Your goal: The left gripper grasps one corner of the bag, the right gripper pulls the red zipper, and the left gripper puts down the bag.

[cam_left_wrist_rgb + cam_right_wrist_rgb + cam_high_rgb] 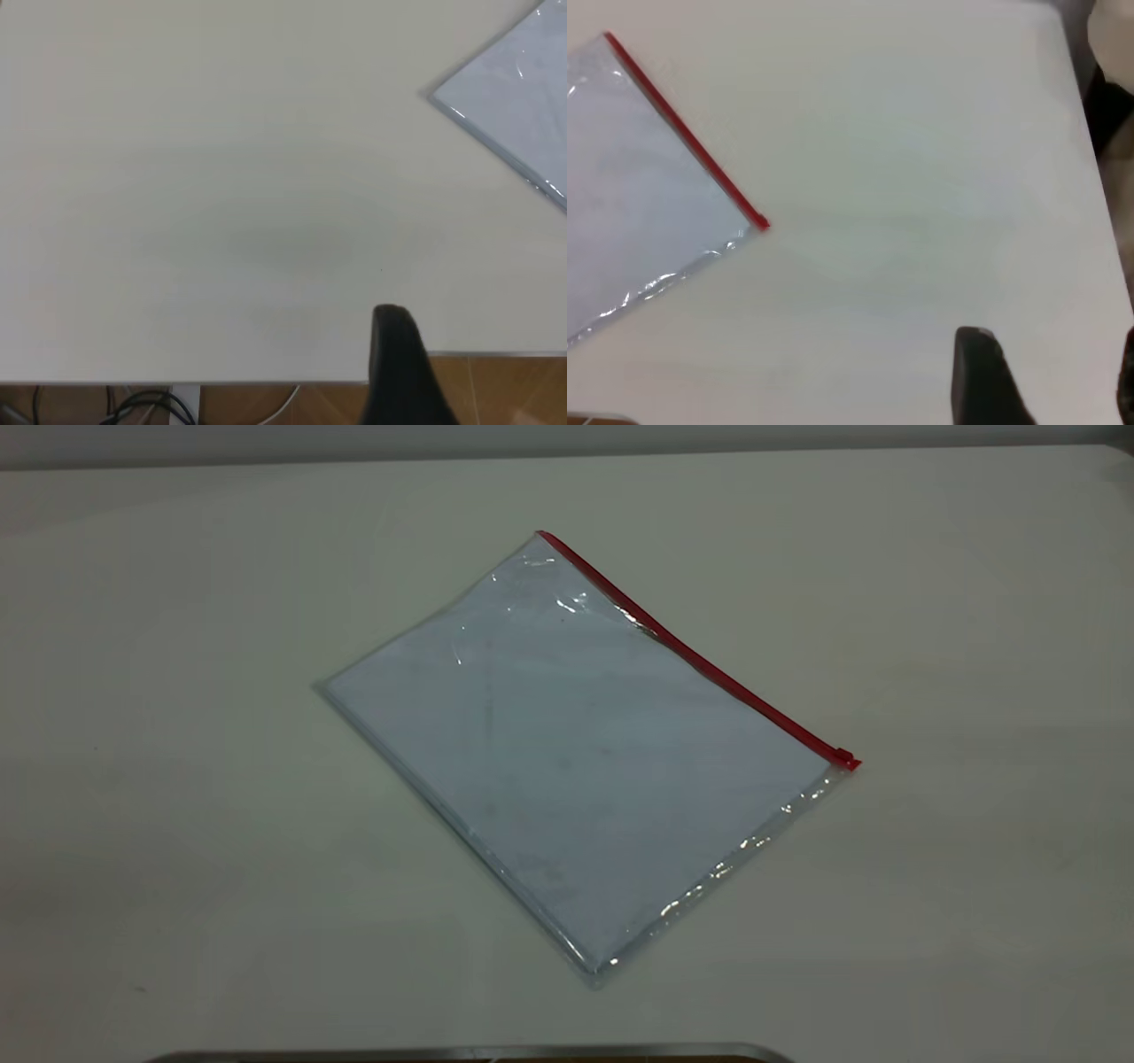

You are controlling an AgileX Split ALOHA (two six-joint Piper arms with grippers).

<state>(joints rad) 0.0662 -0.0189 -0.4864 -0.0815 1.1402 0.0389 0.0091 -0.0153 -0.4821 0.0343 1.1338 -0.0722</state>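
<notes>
The bag [567, 771] lies flat on the table, a clear pouch with pale sheets inside. The red zipper [700, 660] runs along its far right edge, with the slider tab [846, 760] at the near right corner of the bag [837, 772]. Neither gripper shows in the exterior view. The left wrist view shows a plain bag corner [505, 97], far from the empty left gripper [483, 341]; only one of its fingers [399, 354] shows. The right wrist view shows the zipper [682, 133] and slider [760, 223], well away from the open, empty right gripper [1052, 354].
The white table [177, 824] carries only the bag. A metal strip [461, 1052] lies along the table's near edge. In the left wrist view the table edge, wooden floor [514, 390] and cables [151, 407] show beyond the finger.
</notes>
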